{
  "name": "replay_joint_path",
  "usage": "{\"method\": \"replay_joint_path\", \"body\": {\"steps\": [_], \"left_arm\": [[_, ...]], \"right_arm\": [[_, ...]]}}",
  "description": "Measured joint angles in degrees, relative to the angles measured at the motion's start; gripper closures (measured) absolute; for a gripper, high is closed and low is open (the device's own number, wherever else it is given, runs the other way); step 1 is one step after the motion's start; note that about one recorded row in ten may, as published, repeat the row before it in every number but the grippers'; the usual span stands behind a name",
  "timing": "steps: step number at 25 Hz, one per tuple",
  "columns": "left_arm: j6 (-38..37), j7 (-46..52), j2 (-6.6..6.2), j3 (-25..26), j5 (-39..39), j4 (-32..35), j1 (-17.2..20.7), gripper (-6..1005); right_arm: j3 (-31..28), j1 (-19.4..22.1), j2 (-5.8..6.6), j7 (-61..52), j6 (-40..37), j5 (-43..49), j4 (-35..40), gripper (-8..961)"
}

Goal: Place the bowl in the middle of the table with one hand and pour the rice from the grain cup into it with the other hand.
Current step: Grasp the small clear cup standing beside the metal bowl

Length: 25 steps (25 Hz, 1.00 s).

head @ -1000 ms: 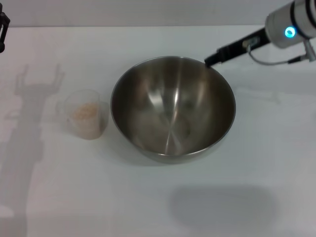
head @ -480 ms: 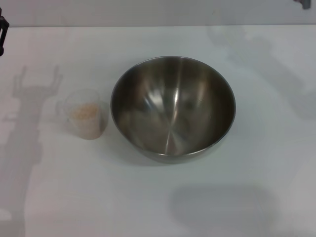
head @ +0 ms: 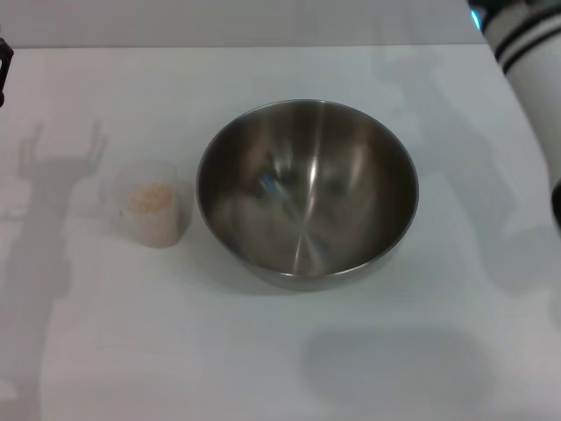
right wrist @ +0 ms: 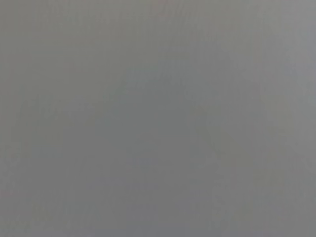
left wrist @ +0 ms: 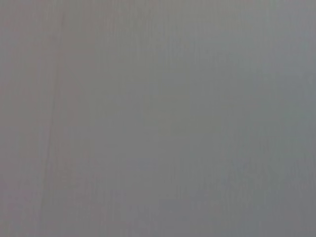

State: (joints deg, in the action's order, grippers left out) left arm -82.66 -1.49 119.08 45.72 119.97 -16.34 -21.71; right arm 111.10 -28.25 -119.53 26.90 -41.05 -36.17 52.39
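Note:
The steel bowl [head: 307, 189] stands upright and empty on the white table [head: 280, 351], about mid-table. The clear grain cup [head: 155, 213] stands upright just left of the bowl, apart from it, with rice [head: 151, 197] in it. Only a dark sliver of my left gripper [head: 3, 68] shows at the far left edge, well away from the cup. A white segment of my right arm [head: 530, 61] with black bands shows at the far right; its gripper is out of view. Both wrist views show only plain grey.
The left arm casts a shadow [head: 53, 167] on the table to the left of the cup. A soft shadow [head: 394, 364] lies on the table in front of the bowl.
My right arm's gripper left the bowl's far right rim and went out of view; now a thick arm segment shows at the right edge. Bowl and cup have not moved.

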Motion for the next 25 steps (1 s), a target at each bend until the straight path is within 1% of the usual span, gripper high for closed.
{"method": "replay_joint_path", "body": {"steps": [1, 2, 3, 4, 6, 7, 8, 9, 11, 12, 14, 17, 23, 25], "left_arm": [[0.1, 0.0, 0.01, 0.0, 0.0, 0.0, 0.2, 261], [0.3, 0.0, 0.02, -0.2, 0.0, 0.0, 0.6, 262], [0.3, 0.0, 0.02, -0.2, 0.0, 0.0, 0.6, 263], [0.3, 0.0, 0.02, -0.3, 0.0, 0.0, 0.8, 263], [0.5, 0.0, 0.02, -0.6, 0.0, 0.0, 1.3, 264], [0.6, 0.0, 0.02, -0.6, 0.0, 0.0, 1.4, 265], [0.6, 0.0, 0.02, -0.6, 0.0, 0.0, 1.7, 266], [0.6, 0.0, 0.02, -0.6, -0.1, 0.0, 1.9, 266], [0.7, 0.0, 0.02, -0.6, -0.1, 0.0, 2.1, 267], [0.7, 0.0, 0.02, -0.6, -0.1, 0.0, 2.6, 268], [0.7, 0.0, 0.01, -0.6, -0.1, 0.0, 3.1, 269], [0.8, -0.1, 0.01, -0.6, -0.2, 0.0, 4.0, 271], [1.0, -0.2, 0.00, -0.8, -0.1, 0.0, 5.5, 274], [1.1, -0.5, 0.02, -2.1, -0.1, -0.1, 6.1, 276]], "right_arm": [[1.4, 0.0, -0.01, -2.1, -5.0, 0.0, -2.9, 577], [3.1, -0.1, -0.06, -7.1, -12.3, 0.0, -8.3, 578], [3.1, -0.1, -0.06, -7.1, -12.3, 0.0, -8.3, 578], [3.5, -0.1, -0.09, -9.5, -15.2, 0.0, -10.6, 578], [3.4, -0.2, -0.06, -15.9, -19.4, 0.0, -15.3, 578], [2.9, -0.3, 0.17, -21.0, -21.6, 0.2, -18.5, 578], [2.9, -0.3, 0.17, -21.0, -21.6, 0.2, -18.5, 578], [2.1, -0.5, 0.42, -25.4, -23.0, 0.9, -21.6, 578], [1.6, -0.6, 0.42, -26.2, -23.3, 1.2, -22.8, 497], [0.8, -0.7, 0.36, -26.7, -24.4, 1.6, -25.0, 457], [0.7, -0.8, 0.34, -26.8, -25.2, 1.7, -25.7, 384], [1.1, -1.0, 0.34, -27.2, -29.8, 2.3, -28.2, 274], [1.0, -1.2, 0.31, -26.8, -31.6, 5.0, -29.7, 236], [0.9, -1.3, 0.27, -26.8, -31.7, 5.1, -29.9, 224]]}}
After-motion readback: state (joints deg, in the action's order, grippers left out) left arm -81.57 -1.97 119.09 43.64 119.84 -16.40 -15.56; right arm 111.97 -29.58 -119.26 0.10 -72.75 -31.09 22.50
